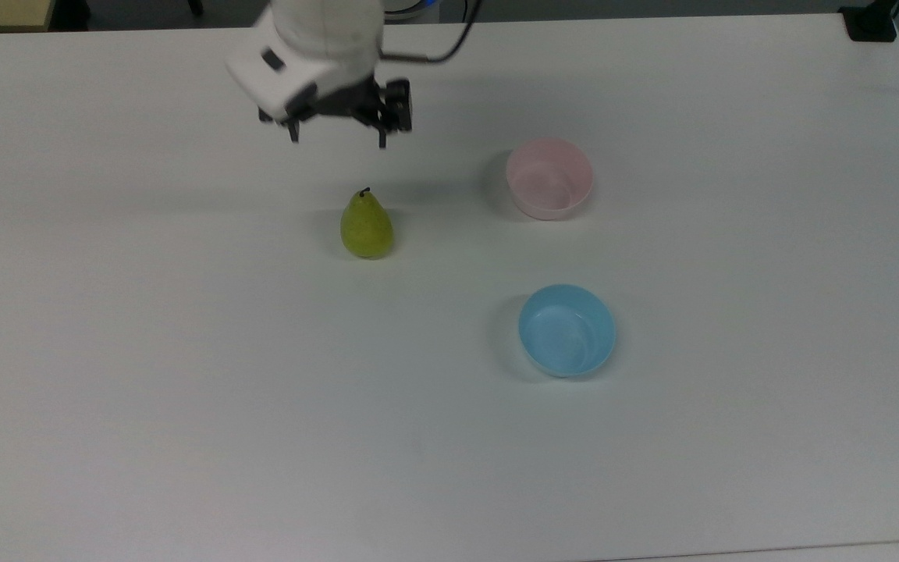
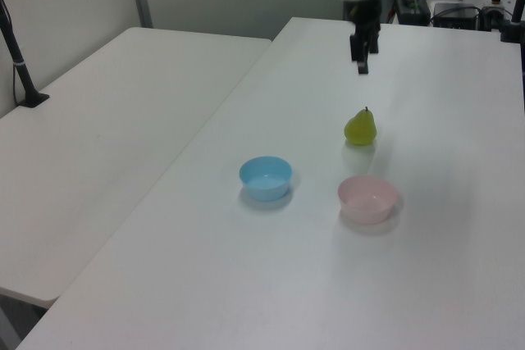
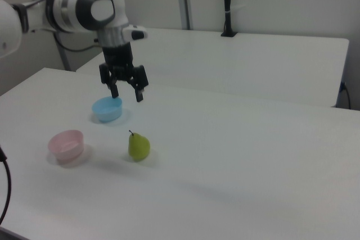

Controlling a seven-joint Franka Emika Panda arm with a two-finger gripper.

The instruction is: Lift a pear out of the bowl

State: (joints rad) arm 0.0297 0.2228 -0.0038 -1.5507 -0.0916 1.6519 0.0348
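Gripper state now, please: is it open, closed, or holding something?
Gripper: open, fingers spread, holding nothing; it hangs above the table, apart from the pear.

pear [image 1: 367, 228] yellow-green | bowl [image 1: 549, 179] pale pink | second bowl [image 1: 566, 330] light blue

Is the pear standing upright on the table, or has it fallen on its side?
Upright. The pear rests on its rounded base on the table, stem pointing up, clear of the open gripper above.
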